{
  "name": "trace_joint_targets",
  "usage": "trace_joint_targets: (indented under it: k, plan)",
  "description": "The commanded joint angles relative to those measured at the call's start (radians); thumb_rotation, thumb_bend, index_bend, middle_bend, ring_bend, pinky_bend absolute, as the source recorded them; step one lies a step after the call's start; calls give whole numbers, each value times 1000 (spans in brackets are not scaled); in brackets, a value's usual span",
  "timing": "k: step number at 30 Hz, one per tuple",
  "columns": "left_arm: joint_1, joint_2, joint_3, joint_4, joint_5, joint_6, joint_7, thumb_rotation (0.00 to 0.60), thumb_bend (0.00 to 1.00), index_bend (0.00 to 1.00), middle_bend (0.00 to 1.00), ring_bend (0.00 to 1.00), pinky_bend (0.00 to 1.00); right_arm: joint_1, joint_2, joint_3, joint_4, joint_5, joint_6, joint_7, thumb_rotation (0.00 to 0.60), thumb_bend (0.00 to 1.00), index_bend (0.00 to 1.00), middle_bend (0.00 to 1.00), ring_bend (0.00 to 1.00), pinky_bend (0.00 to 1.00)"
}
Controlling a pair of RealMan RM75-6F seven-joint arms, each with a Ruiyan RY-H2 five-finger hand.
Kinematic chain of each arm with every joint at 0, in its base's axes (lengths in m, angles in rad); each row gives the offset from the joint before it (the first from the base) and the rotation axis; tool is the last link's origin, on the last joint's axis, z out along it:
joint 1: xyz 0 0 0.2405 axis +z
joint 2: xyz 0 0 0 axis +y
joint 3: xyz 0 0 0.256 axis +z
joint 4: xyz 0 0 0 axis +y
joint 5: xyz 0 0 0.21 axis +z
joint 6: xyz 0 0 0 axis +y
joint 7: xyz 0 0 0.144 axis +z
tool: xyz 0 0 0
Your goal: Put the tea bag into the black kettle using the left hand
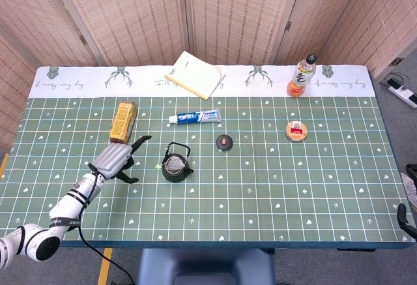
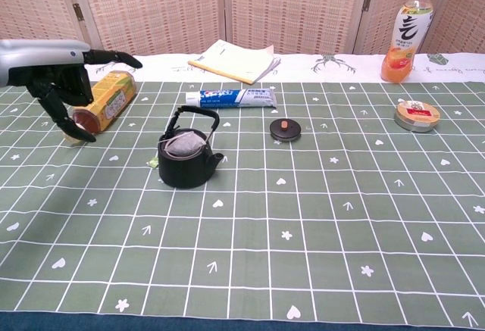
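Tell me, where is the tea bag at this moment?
The tea bag lies inside the open black kettle, left of centre in both views, with the left hand further left, apart from it.

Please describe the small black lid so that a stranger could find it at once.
On the green table, find the black kettle. The lid lies flat to its right, below the toothpaste tube. It alone is a dark disc with a tiny orange knob.

Green gridded table [image 1: 260, 194] carries kettle [image 1: 175, 167], lid [image 1: 225, 142], toothpaste [image 1: 194, 117], notebook [image 1: 195, 74].
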Motion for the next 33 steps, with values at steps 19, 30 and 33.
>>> trace_joint_targets:
  k: [19,30,33]
  plan:
    - [-150,-50,35,-78,-317,-182,89,529,133,56,1000,1000,1000,-8,9,-3,8,-12,20,33,600,605,0,0,0,0]
    - [-181,-89,46,-18,-387,-196,97,536,133,84,1000,1000,1000,-16,11,-6,15,-25,40,49,600,606,0,0,0,0]
    - [-182,-100,47,-4,-381,-204,90,541,133,86,1000,1000,1000,-17,11,-6,15,-28,42,51,600,606,0,0,0,0]
